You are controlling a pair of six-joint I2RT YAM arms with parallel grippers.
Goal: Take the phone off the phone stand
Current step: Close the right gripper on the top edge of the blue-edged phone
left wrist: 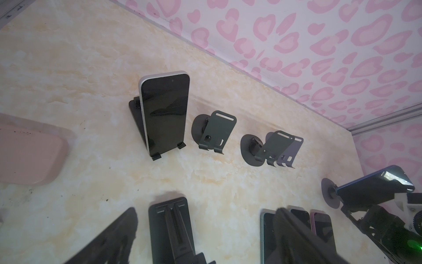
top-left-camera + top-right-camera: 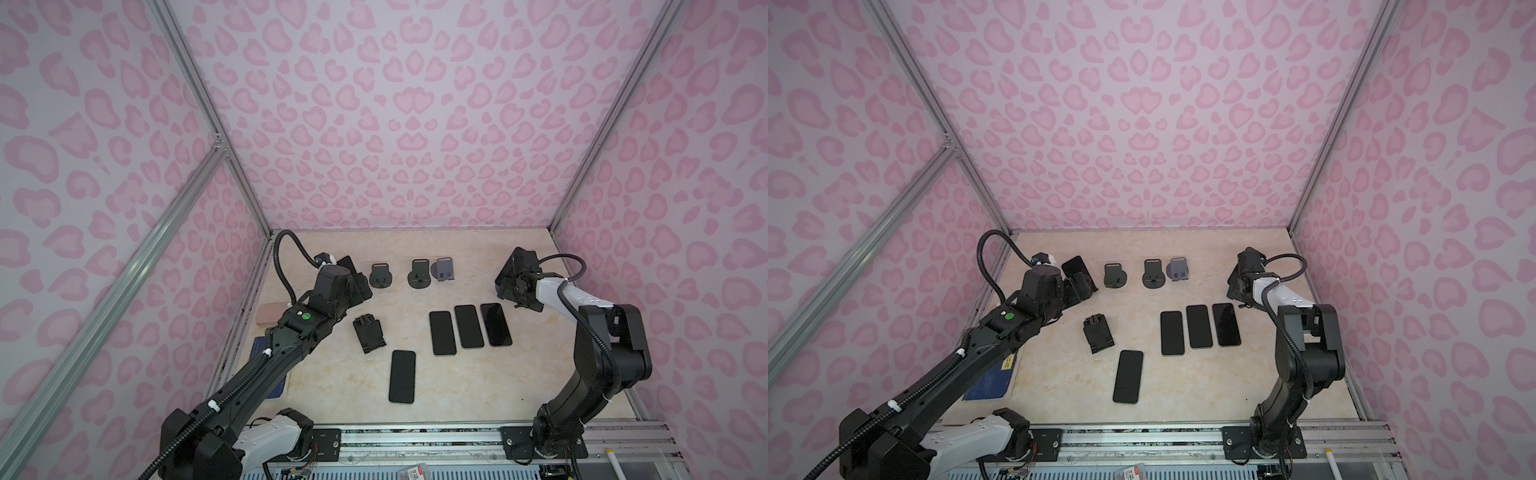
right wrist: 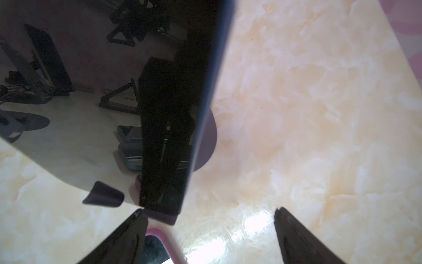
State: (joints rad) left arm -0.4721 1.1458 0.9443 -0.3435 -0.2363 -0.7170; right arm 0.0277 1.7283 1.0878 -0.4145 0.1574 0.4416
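The right gripper (image 3: 209, 209) has its jaws spread wide with nothing between them. One of its fingers (image 3: 123, 235) sits just beside the bottom corner of a phone (image 3: 91, 68); whether they touch I cannot tell. That phone leans on a purple stand (image 3: 104, 194), its lower edge caught behind the stand's lip, at the right rear of the table (image 2: 478, 395).

The left gripper (image 1: 206, 209) is also wide open and empty. It faces a second phone (image 1: 164, 114) propped on a black stand (image 1: 134, 114) at the left rear.

Further out, four phones (image 2: 469, 326) lie flat mid-table, and several empty stands (image 2: 419, 274) line the back.

This looks like the approach before a grasp, with two phones yet to come off. Next, the right gripper would need to line up so the phone's long edges fall between its fingers, close, then lift up and clear of the lip. A sideways pull would likely tip the light stand.
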